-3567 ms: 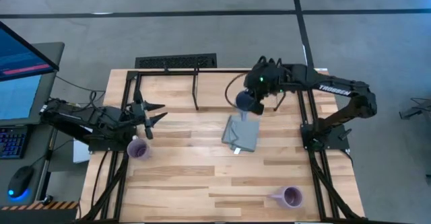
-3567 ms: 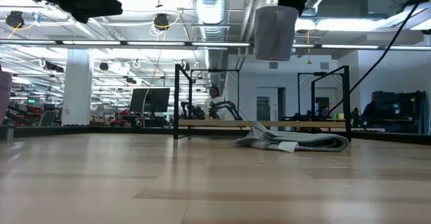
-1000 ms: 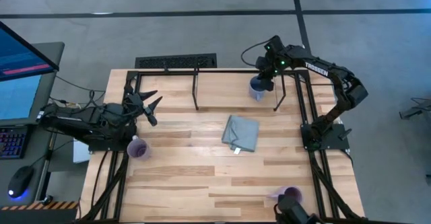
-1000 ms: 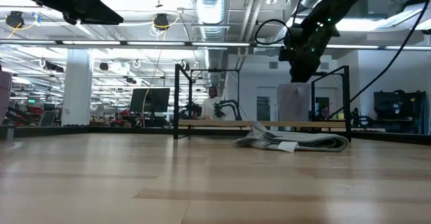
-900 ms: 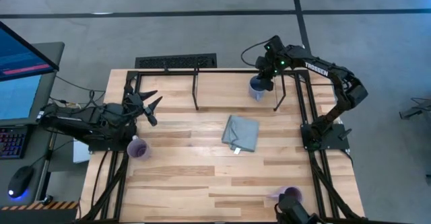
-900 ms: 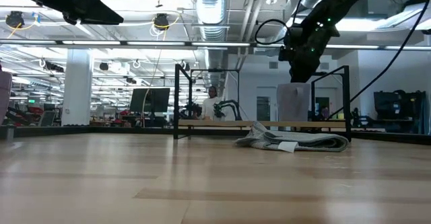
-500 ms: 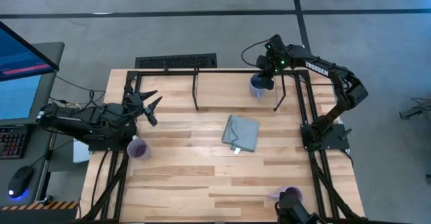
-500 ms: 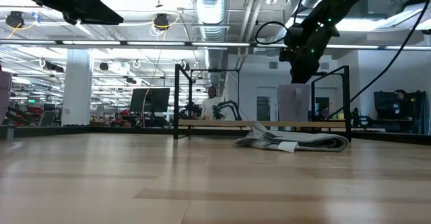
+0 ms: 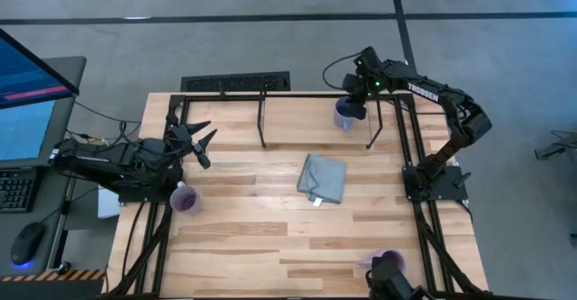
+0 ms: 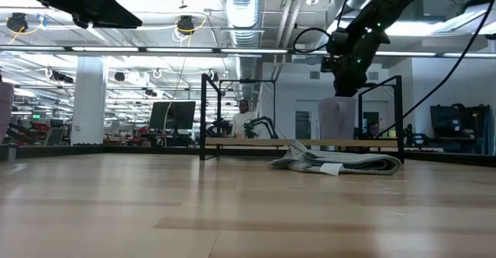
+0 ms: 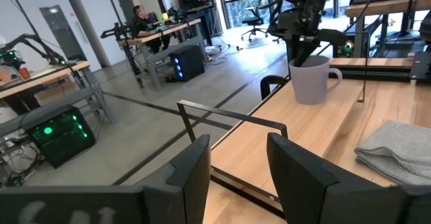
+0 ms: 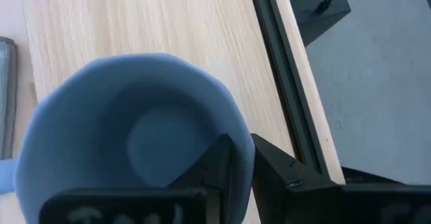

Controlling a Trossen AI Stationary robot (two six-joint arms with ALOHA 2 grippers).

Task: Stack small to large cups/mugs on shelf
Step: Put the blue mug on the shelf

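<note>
A: Shelf (image 9: 262,120): black rod frame at the far edge of the surface (image 9: 270,219). Grey cloth (image 9: 323,177) lies mid-surface.

B: Arms?

A: Left end effector (image 9: 206,136) hovers over the left side, released, holding nothing. Right end effector (image 9: 353,111) is down over the rim of the blue-grey mug (image 9: 343,116).

B: Clenched or let go?

A: Can't tell. The mug stands upright inside the frame, toward its right end.

B: Other mugs?

A: One purple mug (image 9: 184,198) is by the left arm and another purple mug (image 9: 389,262) is at the near edge, both well apart from the shelf.

B: Risks?

A: If the rim snags on lift-off, the mug could tip or drag. The wrist could also clip a shelf rod.

B: View differences?

A: Right wrist view shows the mug's empty inside (image 12: 135,136). Low view shows its base on the surface (image 10: 338,118), and part of one purple mug. Only the high view shows both.
</note>
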